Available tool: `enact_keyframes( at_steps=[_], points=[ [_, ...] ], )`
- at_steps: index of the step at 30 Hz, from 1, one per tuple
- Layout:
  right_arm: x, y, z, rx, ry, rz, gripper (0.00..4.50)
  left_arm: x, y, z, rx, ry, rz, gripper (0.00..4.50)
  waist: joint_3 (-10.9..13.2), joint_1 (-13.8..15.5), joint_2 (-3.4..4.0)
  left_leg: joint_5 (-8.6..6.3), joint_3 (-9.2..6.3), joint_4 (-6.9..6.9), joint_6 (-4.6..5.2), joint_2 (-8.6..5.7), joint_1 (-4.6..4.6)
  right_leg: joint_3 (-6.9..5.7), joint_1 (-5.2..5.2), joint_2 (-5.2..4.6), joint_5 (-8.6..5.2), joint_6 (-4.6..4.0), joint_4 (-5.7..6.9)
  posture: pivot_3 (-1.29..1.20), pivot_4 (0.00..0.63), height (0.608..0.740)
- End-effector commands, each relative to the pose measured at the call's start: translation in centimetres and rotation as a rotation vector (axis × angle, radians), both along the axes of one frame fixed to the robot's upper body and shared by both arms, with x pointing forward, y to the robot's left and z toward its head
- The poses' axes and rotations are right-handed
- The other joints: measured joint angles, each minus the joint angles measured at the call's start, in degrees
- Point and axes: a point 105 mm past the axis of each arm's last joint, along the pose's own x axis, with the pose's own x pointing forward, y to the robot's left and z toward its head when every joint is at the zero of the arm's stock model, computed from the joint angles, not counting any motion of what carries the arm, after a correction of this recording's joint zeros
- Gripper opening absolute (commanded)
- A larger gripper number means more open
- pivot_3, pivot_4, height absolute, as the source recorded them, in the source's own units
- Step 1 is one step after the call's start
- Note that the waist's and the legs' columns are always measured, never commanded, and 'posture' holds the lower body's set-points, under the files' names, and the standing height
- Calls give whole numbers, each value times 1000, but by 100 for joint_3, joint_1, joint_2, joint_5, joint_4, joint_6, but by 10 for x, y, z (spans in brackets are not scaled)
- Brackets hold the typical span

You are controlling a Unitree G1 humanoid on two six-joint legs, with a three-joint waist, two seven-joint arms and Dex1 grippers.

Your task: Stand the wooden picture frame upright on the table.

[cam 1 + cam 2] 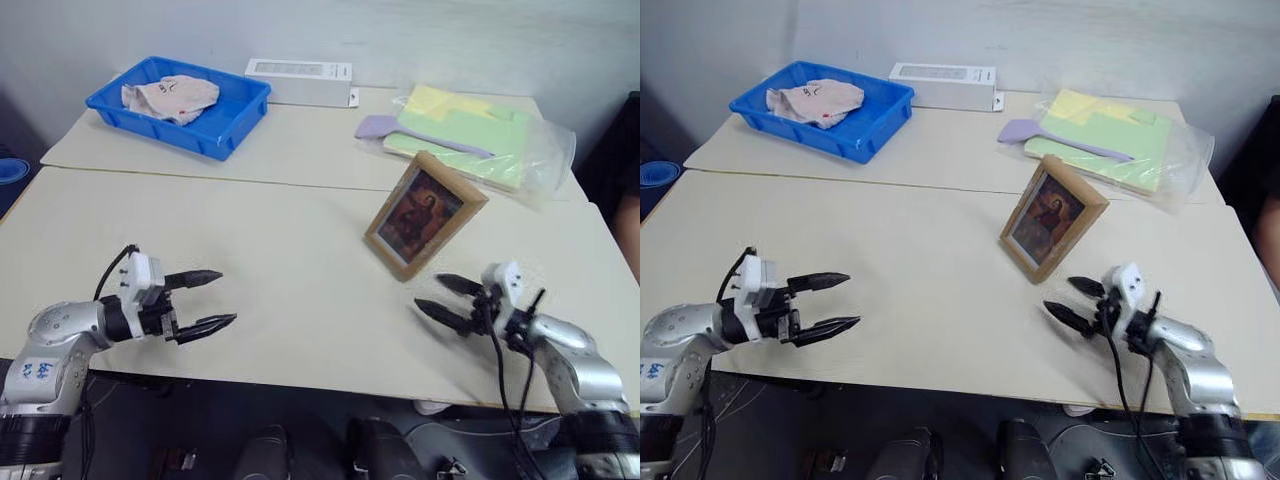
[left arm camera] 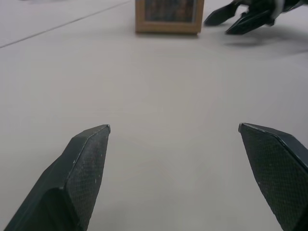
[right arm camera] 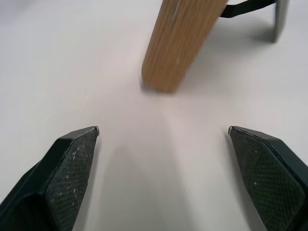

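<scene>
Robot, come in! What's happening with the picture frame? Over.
Left gripper open, right gripper open, both empty. Wooden picture frame standing upright on table, untouched. Nothing in the way.

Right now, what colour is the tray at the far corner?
Bright blue: the tray shows best in the left eye view.

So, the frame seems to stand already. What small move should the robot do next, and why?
Probably draw both hands a little further away and leave the wooden picture frame alone. It stands upright on the table, leaning back on its stand, its picture facing forward. The right hand is open just beside it, not touching; the left hand is open, far off. Any touch could tip it.
</scene>
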Motion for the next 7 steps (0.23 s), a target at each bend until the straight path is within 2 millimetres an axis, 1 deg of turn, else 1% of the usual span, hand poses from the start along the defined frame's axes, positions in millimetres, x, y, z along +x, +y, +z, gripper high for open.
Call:
enact_keyframes(
  at_steps=[1,3,5,7],
  points=[
    [-24,3,42,-195,-297,160,4472,-12,19,13,148,-106,62,4500,3,-46,5,1,3,-10,0,0,6,1,2,1,1,2,-6,0,150,740],
    [-27,5,48,-231,-352,179,4472,-20,25,14,169,-121,83,4500,5,-145,1,4,12,-15,-4,3,14,8,2,6,4,6,-4,0,150,740],
    [-27,7,51,-257,-387,195,4472,-22,32,15,169,-150,132,4500,9,-170,-4,5,12,-25,4,3,36,9,18,5,6,9,0,0,150,740],
    [-27,7,47,-252,-367,203,4472,-18,38,16,156,-180,183,4500,11,-161,-1,-5,9,-54,17,4,107,6,85,5,3,2,-11,0,150,740]
  ],
)
